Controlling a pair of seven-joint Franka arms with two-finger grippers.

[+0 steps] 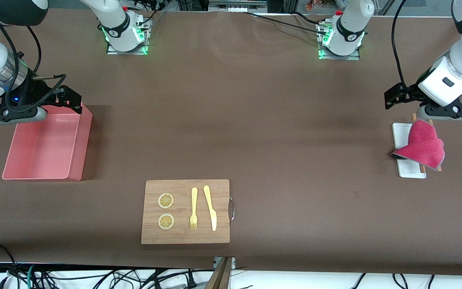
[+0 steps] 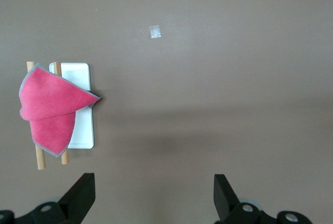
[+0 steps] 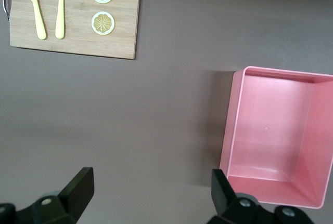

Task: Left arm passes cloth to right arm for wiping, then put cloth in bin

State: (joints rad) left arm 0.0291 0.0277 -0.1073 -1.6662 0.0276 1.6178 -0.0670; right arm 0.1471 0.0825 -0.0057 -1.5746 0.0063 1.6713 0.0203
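Observation:
The crimson-pink cloth (image 1: 422,145) with grey edging lies folded over a small white tray (image 1: 406,170) and two wooden sticks, at the left arm's end of the table. It also shows in the left wrist view (image 2: 49,107). My left gripper (image 1: 393,98) hangs open and empty in the air beside the cloth; its jaws stand wide apart over bare table (image 2: 154,198). The pale pink bin (image 1: 46,148) stands empty at the right arm's end and shows in the right wrist view (image 3: 276,135). My right gripper (image 1: 68,98) is open and empty over the bin's edge (image 3: 151,195).
A wooden board (image 1: 185,211) with a metal handle lies near the front edge, carrying two lemon slices, a yellow fork and a yellow knife; it shows in the right wrist view (image 3: 78,37). A small pale scrap (image 2: 155,32) lies on the brown table.

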